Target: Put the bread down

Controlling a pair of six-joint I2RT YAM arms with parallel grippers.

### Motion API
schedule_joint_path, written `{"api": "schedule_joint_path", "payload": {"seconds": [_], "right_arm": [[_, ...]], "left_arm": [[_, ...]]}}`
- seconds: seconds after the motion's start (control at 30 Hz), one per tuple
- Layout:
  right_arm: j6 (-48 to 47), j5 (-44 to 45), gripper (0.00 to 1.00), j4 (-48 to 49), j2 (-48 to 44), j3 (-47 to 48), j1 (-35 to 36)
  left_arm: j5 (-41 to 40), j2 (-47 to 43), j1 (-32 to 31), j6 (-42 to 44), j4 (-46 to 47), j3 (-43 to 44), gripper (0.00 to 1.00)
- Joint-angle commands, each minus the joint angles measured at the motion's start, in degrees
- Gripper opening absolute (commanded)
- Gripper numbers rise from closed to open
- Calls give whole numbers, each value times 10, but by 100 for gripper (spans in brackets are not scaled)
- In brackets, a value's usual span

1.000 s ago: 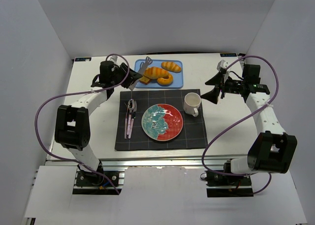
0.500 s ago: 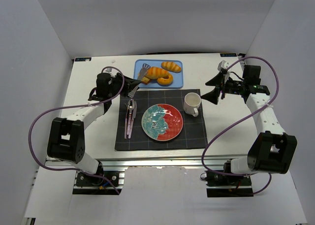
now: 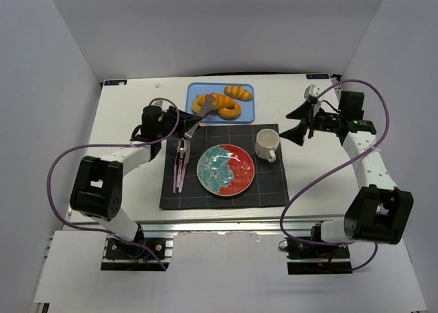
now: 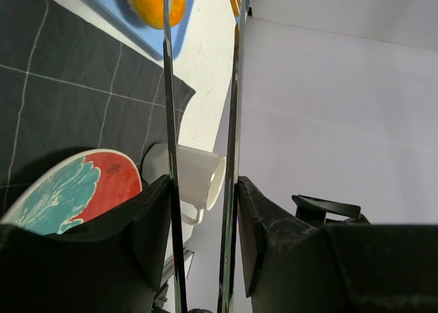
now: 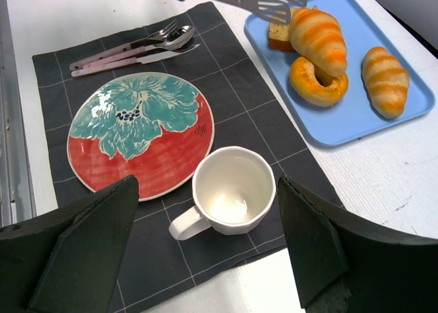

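There, left arm [image 3: 130, 155] low, tongs [image 3: 194, 118] at bread [image 3: 222, 101].

The tongs [image 5: 268, 5] and doughnut [image 5: 308, 88] crowd the bread [image 5: 318, 39]; the roll [image 5: 385, 80] lies apart.

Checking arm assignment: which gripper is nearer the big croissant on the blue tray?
Left. The left gripper is just left of the tray, its tongs reaching the croissant. The right gripper hangs open far to its right, past the mug.
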Motion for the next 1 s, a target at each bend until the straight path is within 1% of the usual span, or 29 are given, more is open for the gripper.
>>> {"api": "schedule_joint_path", "payload": {"seconds": [0.0,0.37,0.53,0.97], "right_arm": [[4,-20,86,14,-17,-1,-7],[6,-25,87,19,-15,0,-11],[6,-26,87,21,-14,-2,-12],[11,-33,87,28,-10,-5,-14]], "left_arm": [[-7,6,-5,-2,11,26,51],[-15,26,-9,-10,6,33,52],[-15,30,-9,-16,7,34,56],[-19,52,-15,-31,18,42,56]]}}
